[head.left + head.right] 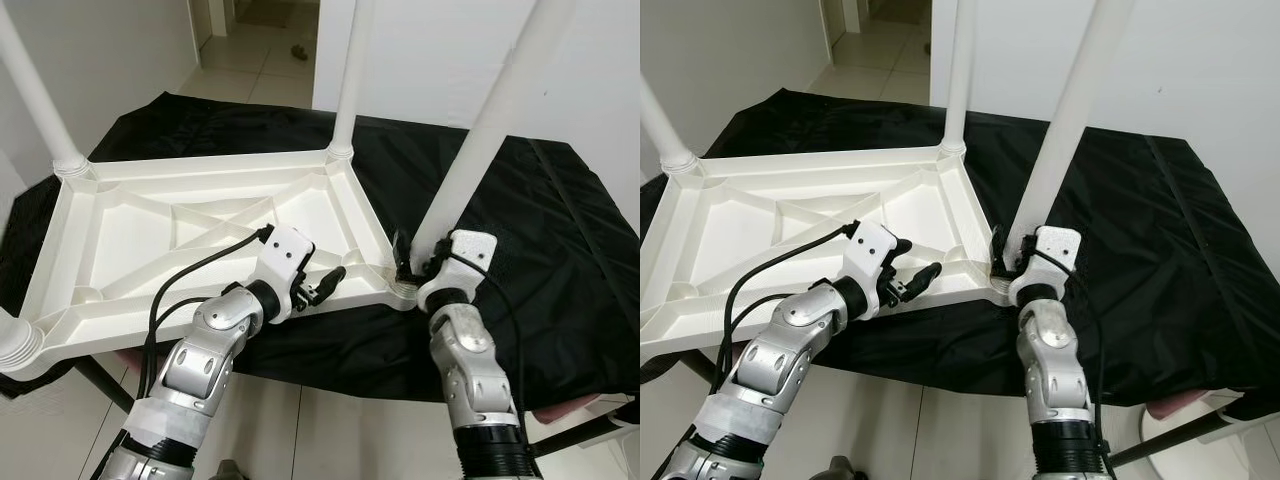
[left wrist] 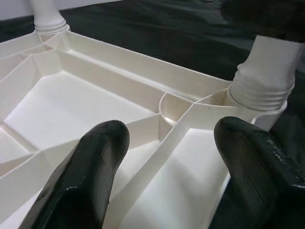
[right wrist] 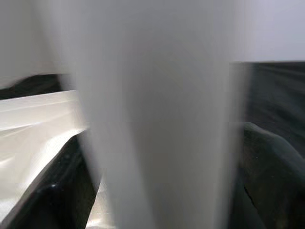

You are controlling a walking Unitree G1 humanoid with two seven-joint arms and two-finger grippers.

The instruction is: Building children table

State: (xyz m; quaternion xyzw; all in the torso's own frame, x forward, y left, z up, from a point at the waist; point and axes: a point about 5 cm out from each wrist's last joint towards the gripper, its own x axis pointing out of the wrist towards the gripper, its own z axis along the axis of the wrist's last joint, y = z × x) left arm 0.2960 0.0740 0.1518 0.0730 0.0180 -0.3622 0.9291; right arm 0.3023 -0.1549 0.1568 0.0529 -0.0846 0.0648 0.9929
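**Operator:** Where is the workpiece, and what do my grippers have?

**Manual:** The white plastic tabletop [image 1: 190, 235] lies upside down on a black cloth [image 1: 540, 230] that covers a stand, ribbed underside facing you. White legs stand in its corner sockets. Your right gripper [image 1: 415, 258] sits at the base of the near-right leg [image 1: 480, 140], one black finger on each side of the tube; the right wrist view shows the leg [image 3: 157, 119] filling the gap between them, so treat it as clamped on the leg. Your left gripper [image 1: 328, 286] hovers over the near rim of the tabletop, close to that same corner. Its fingers [image 2: 90, 167] are spread wide and hold nothing.

**Operator:** How will the parts handle?

**Manual:** Judge the moulded plastic as light, stiff and smooth. Expect the round leg to slip inside the pads if you turn it with a loose grip. The tabletop will likely slide on the cloth under twisting load.

**Operator:** Where do you want me to hold?

**Manual:** Keep the right grip low, just above the threaded collar [image 2: 262, 88], where leverage on the socket is least. Brace the left fingers across a rib or the rim beside the corner.
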